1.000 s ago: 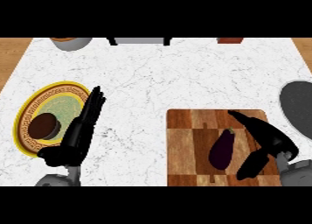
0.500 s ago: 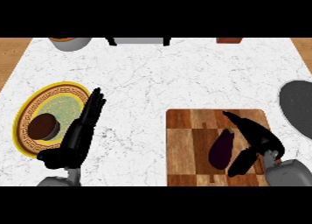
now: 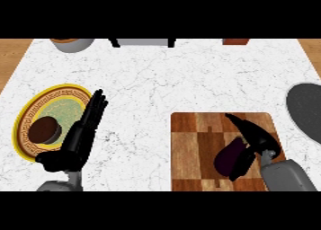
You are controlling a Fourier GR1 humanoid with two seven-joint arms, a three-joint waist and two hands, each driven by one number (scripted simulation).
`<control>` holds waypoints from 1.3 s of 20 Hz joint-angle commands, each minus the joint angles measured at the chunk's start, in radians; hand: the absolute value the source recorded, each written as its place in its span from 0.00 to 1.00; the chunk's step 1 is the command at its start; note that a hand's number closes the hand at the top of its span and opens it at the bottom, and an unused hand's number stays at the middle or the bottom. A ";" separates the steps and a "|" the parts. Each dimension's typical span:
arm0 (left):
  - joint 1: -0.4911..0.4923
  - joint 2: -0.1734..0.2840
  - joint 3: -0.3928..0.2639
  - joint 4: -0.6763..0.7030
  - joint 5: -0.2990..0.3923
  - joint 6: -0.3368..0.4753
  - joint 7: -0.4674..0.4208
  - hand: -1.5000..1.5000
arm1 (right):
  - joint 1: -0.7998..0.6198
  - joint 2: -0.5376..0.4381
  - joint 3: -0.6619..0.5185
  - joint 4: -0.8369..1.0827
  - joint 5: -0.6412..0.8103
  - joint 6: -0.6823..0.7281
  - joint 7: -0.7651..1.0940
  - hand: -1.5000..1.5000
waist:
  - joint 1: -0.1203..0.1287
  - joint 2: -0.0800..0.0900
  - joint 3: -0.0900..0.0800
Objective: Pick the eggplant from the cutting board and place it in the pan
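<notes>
Head view: eggplant (image 3: pixel 229 156) lies on the cutting board (image 3: pixel 193 152), right of centre. Right hand (image 3: pixel 256 137) is open at its right side. Pan (image 3: pixel 311 112) right of board. Left hand (image 3: pixel 83 130), fingers straight, rests left of board beside plate (image 3: pixel 37 112).

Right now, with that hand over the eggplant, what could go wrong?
The right hand lies along one side of the eggplant, so the eggplant might roll across the cutting board rather than lift. The pan shows only partly at the counter's right edge, so a short carry could miss it.
</notes>
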 commanded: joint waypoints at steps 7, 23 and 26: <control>0.005 -0.034 -0.006 0.022 -0.038 0.011 -0.016 0.50 | -0.043 0.050 0.081 0.162 0.103 0.048 -0.073 1.00 | 0.009 0.006 0.004; 0.025 -0.019 0.027 -0.016 -0.024 -0.027 -0.009 0.50 | -0.028 0.002 -0.001 0.091 0.260 -0.184 -0.180 1.00 | -0.002 0.003 0.004; 0.015 -0.015 0.028 -0.033 -0.026 -0.024 0.042 0.50 | 0.004 0.005 0.004 -0.019 0.315 -0.249 -0.123 1.00 | -0.007 0.001 0.004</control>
